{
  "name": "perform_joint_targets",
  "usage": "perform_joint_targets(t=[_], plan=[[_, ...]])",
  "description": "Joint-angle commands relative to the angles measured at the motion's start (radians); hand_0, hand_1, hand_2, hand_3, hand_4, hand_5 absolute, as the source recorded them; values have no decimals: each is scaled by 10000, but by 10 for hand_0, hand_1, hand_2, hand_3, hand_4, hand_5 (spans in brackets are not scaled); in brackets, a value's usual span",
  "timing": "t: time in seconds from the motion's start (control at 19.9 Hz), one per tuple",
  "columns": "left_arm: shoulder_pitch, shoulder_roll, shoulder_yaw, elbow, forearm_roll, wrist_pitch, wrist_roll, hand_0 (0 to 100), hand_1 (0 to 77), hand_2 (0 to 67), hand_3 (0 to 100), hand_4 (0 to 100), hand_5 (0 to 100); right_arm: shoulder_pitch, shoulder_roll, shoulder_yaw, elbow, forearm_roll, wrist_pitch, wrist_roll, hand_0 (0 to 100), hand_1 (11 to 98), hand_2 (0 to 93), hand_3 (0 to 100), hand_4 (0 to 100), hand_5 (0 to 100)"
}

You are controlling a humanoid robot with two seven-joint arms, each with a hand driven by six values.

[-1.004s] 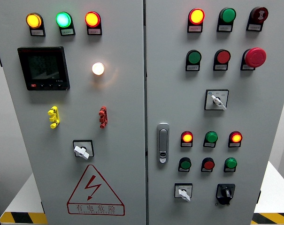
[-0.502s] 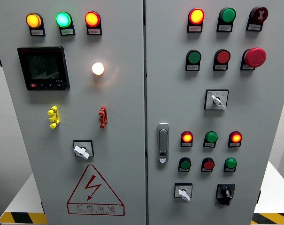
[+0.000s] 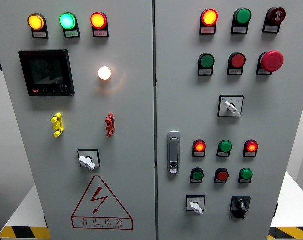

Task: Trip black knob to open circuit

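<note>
The black knob (image 3: 240, 205) sits at the lower right of the right-hand cabinet door, below a row of small round buttons, its handle standing roughly upright. To its left is a white rotary switch (image 3: 195, 205). Neither of my hands or arms shows in the head view.
A grey electrical cabinet fills the view. Lit lamps (image 3: 66, 21) line the top of the left door, with a black meter (image 3: 46, 72), a glowing white lamp (image 3: 104, 73) and a warning triangle (image 3: 101, 203). The right door carries a chrome door handle (image 3: 174, 152), a red mushroom button (image 3: 271, 61) and another white switch (image 3: 231, 106).
</note>
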State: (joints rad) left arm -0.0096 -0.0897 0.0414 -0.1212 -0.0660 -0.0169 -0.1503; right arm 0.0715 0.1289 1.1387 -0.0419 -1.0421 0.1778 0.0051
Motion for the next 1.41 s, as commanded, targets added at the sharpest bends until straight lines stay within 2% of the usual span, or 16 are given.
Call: perform_joint_targets(t=[0.0, 0.05, 0.25, 0.35, 0.45, 0.55, 0.6, 0.65, 0.75, 0.85, 0.9, 1.05, 1.36], plan=[[4, 7, 0, 0, 0, 0, 0, 0, 30, 130, 213, 65, 15, -9, -1, 1921, 631, -2150, 16, -35, 755, 354, 4, 51, 0, 58], [4, 7, 0, 0, 0, 0, 0, 0, 30, 130, 213, 65, 15, 6, -1, 2201, 1044, -2583, 16, -35, 754, 356, 4, 59, 0, 62], [-11, -8, 0, 0, 0, 0, 0, 0, 30, 130, 213, 65, 15, 98, -16, 2004, 1523, -2510, -30, -50, 750, 363, 5, 74, 0, 71], [-11, -8, 0, 0, 0, 0, 0, 0, 30, 130, 213, 65, 15, 174, -31, 1273, 1296, -1963, -121, 26, 747, 368, 6, 79, 0, 74], [4, 7, 0, 0, 0, 0, 0, 0, 30, 130, 213, 65, 15, 557, -16, 1069, 943, -1255, -152, 56, 748, 368, 6, 80, 0, 75], [-11, 7, 0, 0, 0, 0, 0, 0, 30, 130, 213, 65, 15, 574, -16, 1632, 1139, -1298, -92, 26, 748, 369, 7, 82, 0, 79], [-11, 7, 0, 0, 0, 0, 0, 0, 30, 130, 213, 65, 15, 589, -31, 2137, 1186, -1481, -106, 11, 745, 372, 7, 86, 0, 86], [4, -8, 0, 0, 0, 0, 0, 0, 30, 130, 213, 65, 15, 589, -16, 2385, 1247, -1802, -106, 26, 743, 374, 8, 92, 0, 93], [-11, 7, 0, 0, 0, 0, 0, 0, 30, 130, 213, 65, 15, 513, -1, 3028, 2026, -2827, -45, 41, 743, 374, 9, 96, 0, 96], [-11, 7, 0, 0, 0, 0, 0, 0, 30, 130, 213, 65, 15, 375, -1, 4194, 2931, -3764, 1, 57, 741, 379, 9, 98, 0, 100], [4, 7, 0, 0, 0, 0, 0, 0, 30, 130, 213, 65, 15, 359, -1, 4365, 3527, -4087, 16, 57, 737, 386, 10, 102, 5, 115], [4, 7, 0, 0, 0, 0, 0, 0, 30, 130, 213, 65, 15, 8, -1, 4764, 5596, -4305, 1, 57, 728, 415, 11, 136, 39, 195], [-11, -8, 0, 0, 0, 0, 0, 0, 30, 130, 213, 65, 15, -867, -1, 4612, 9663, -4320, 1, -4, 759, 460, 9, 205, 141, 338]])
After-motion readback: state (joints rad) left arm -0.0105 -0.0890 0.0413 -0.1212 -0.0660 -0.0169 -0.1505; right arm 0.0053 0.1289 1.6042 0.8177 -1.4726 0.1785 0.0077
